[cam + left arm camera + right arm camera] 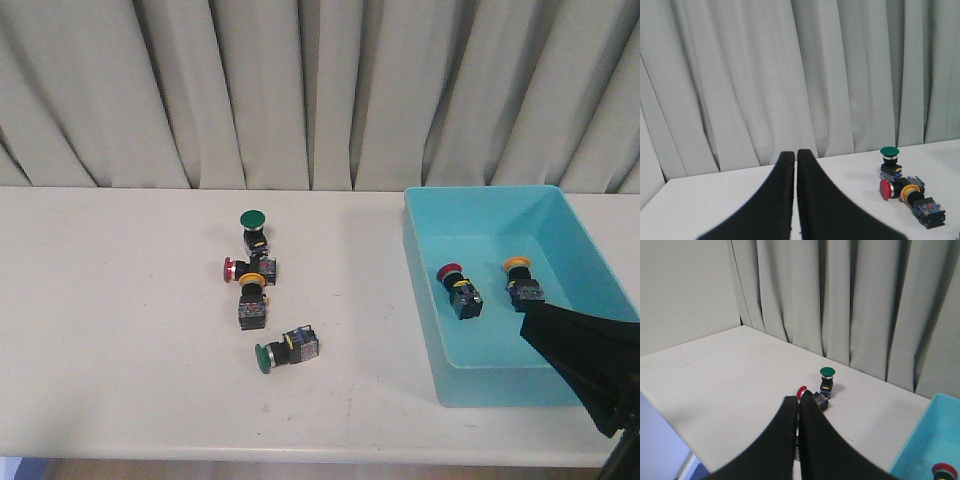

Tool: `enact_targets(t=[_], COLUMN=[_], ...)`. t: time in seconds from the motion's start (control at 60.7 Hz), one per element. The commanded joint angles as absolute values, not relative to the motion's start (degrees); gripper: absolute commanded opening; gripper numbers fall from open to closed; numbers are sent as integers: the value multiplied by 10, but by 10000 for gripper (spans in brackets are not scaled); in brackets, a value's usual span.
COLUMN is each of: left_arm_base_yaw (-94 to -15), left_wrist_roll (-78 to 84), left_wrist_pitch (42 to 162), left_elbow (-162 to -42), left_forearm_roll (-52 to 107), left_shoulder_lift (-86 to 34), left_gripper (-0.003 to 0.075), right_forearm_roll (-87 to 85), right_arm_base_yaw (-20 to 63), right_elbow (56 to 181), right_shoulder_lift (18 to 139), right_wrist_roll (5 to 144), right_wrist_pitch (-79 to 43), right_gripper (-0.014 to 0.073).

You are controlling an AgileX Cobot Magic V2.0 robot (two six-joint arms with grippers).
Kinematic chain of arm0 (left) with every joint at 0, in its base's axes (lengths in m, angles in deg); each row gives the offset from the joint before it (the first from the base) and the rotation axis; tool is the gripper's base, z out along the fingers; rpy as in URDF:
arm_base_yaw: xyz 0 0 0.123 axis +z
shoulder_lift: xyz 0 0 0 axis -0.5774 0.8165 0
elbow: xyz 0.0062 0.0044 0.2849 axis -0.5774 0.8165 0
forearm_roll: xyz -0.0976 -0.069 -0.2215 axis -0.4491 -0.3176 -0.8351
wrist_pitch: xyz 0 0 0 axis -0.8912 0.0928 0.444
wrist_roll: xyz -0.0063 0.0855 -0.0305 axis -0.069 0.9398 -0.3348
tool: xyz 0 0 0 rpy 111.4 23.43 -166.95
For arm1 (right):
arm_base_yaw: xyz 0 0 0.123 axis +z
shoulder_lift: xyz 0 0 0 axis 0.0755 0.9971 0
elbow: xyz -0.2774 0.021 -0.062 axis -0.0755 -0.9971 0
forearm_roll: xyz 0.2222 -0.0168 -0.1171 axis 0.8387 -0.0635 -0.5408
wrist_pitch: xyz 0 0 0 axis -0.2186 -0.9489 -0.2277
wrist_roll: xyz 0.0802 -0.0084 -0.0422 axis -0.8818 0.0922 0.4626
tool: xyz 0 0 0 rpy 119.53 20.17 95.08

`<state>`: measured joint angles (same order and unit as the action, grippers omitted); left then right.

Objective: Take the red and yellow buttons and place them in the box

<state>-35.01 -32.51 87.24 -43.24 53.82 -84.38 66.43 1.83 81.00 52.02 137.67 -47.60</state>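
On the white table, a red button (234, 268) lies on its side, touching a yellow button (252, 291) just in front of it. The turquoise box (480, 385) at the right holds another red button (456, 285) and another yellow button (521, 279). My right gripper (529, 322) is shut and empty over the box's near right part. In its wrist view, the right gripper (798, 399) points at the cluster, and the red cap (801, 391) shows past the tips. Seen only in its own wrist view, my left gripper (795, 152) is shut and empty, well apart from the red button (885, 189) and yellow button (910, 193).
Two green-capped buttons share the table: one upright (252, 224) behind the cluster, one on its side (284, 351) nearer the front edge. Grey curtains hang behind the table. The table's front edge runs just in front of the box.
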Motion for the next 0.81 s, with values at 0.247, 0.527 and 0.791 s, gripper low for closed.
enact_targets(t=[0.247,0.527,0.791], left_arm_base_yaw=[-349,-349,-349], left_wrist_roll=[-331,-331,-331], left_wrist_pitch=[826,826,826], left_elbow=[-417,-417,-417], left_forearm_roll=[538,538,538], left_shoulder_lift=[-847,-847,-847], left_gripper=[-7,-7,-7], right_forearm_roll=[357,-27,-206], right_arm_base_yaw=[16,16,23], right_elbow=[822,820,701], right_shoulder_lift=[380,313,292], right_wrist_roll=[1066,589,341], right_wrist_pitch=[-456,-405,-252], right_gripper=[-3,-3,-3])
